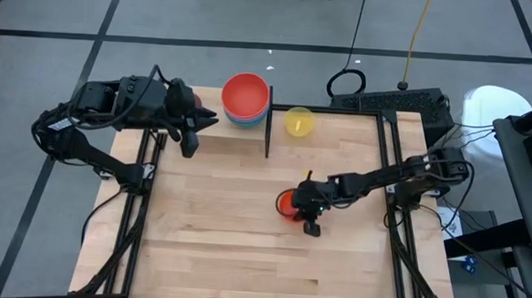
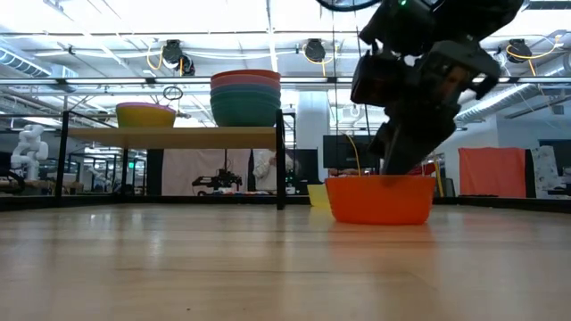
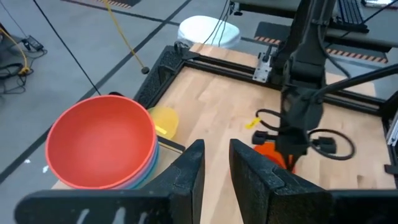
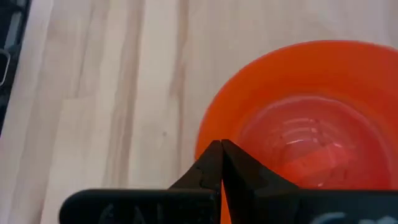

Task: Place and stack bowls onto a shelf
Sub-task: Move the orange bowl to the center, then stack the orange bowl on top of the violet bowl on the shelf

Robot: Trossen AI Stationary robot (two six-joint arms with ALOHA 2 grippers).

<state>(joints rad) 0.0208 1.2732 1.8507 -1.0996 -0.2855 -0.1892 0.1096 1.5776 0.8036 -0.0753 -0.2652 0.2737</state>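
The right gripper (image 4: 221, 163) is closing, fingers together, on the rim of the orange bowl (image 2: 379, 198) at mid-table. The red-topped stack (image 1: 245, 99) is sitting on the shelf (image 2: 169, 136); a yellow bowl (image 1: 298, 121) is waiting beside it. The left gripper (image 3: 216, 163) is hovering, slightly apart.

My jaws slightly apart, empty. Round red plastic bowl (image 3: 101, 140) tops stack beside them. Small yellow plastic bowl (image 3: 165, 121) just beyond. Other dark arm (image 3: 300, 99) over wooden counter (image 3: 221, 106).

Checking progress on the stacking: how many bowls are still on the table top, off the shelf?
2: a small round yellow plastic bowl beyond the shelf's black end bar, and a small orange plastic bowl under the right end effector.
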